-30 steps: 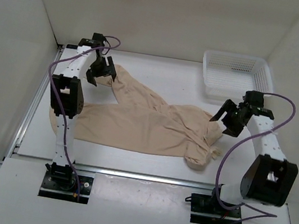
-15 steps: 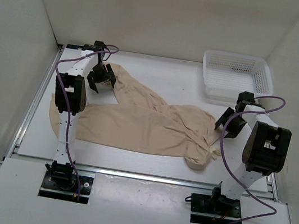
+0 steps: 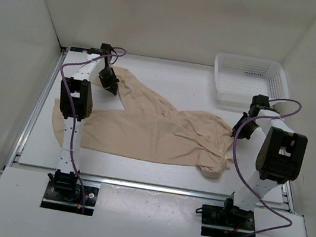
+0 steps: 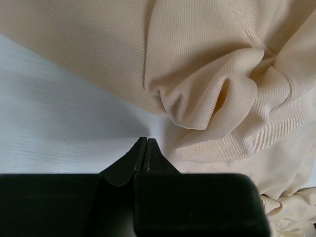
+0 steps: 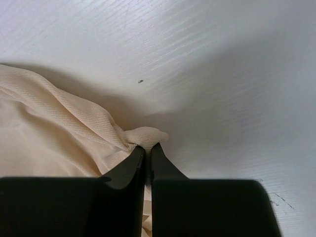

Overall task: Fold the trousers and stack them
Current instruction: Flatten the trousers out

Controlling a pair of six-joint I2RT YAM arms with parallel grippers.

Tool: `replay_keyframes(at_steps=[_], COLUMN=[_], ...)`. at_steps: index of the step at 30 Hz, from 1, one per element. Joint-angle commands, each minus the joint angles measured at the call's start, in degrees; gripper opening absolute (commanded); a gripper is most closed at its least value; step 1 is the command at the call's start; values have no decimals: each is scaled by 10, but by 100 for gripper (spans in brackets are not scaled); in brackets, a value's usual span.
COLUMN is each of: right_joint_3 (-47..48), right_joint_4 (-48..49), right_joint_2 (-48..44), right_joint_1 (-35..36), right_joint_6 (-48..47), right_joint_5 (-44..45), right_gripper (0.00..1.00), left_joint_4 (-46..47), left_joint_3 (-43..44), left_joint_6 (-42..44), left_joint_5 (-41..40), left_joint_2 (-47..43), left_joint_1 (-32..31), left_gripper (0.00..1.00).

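Trousers point(image 3: 150, 130) lay spread and wrinkled across mid-table, legs running left, bunched end to the right. Right gripper point(image 5: 148, 148) was pinched shut on a small nub of fabric at the cloth's edge. Left gripper point(image 4: 146, 142) was closed at a leg's edge, with no cloth showing between its tips. Risk: so small a bite could slip on lifting, and the left might rise empty, skewing the fold. Table point(image 3: 176, 76) white and smooth; pale plain walls; white mesh basket point(image 3: 249, 79) at far right.

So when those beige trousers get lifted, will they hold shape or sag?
Probably sag: the trousers lie in soft, wrinkled folds. Likely light, as the fabric looks thin. The right gripper pinches just their edge, which might slip.
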Motion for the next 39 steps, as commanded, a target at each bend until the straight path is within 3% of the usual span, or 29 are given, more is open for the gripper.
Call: replay_keyframes(at_steps=[1, 7, 8, 9, 12, 16, 19, 22, 23, 24, 26, 31, 35, 39], right_joint_3=[12, 5, 5, 5, 5, 5, 5, 5, 5, 5, 5, 5, 5, 0], right_joint_4=[2, -3, -3, -3, -3, -3, -3, -3, -9, -9, -9, -9, -9, -9], right_joint_2=[-35, -63, -63, -63, -52, -52, -52, -57, -57, -64, -64, -75, -89, -127], right_joint_1=[-2, -7, -7, -7, -7, -7, -7, -7, -7, -7, -12, -24, -36, -42], right_joint_6=[-7, -12, -12, -12, -12, -7, -7, -7, -7, -7, -7, -2, -2, -7], right_joint_5=[-1, 9, 4, 4, -8, -14, -19, -19, -19, -19, -19, -19, -14, -1], right_gripper=[0, 0, 0, 0, 0, 0, 0, 0, 0, 0, 0, 0, 0, 0], left_joint_4=[11, 89, 89, 94, 80, 45, -9, -6, 1, 8, 16, 8, 13, 25], left_joint_3=[-8, -195, -205, -200, -136, -20, 85, 94, 83, 56, 35, -34, -147, -326], left_joint_6=[-5, -5, -5, -5, 11, 11, 11, 3, 3, -3, -3, -8, 7, 20], left_joint_5=[10, -49, -41, -34, -12, -50, -71, -77, -85, -85, -85, -112, -153, -138], left_joint_2=[-34, -196, -202, -194, -142, -58, 18, 29, 19, 9, -19, -108, -206, -315], left_joint_1=[-7, -6, -6, -1, -13, -52, -67, -67, -67, -67, -67, -67, -61, -69], left_gripper=[10, 11, 18, 45, 94, 100, 91, 66, 56, 34, 10, 10, 10, 10])
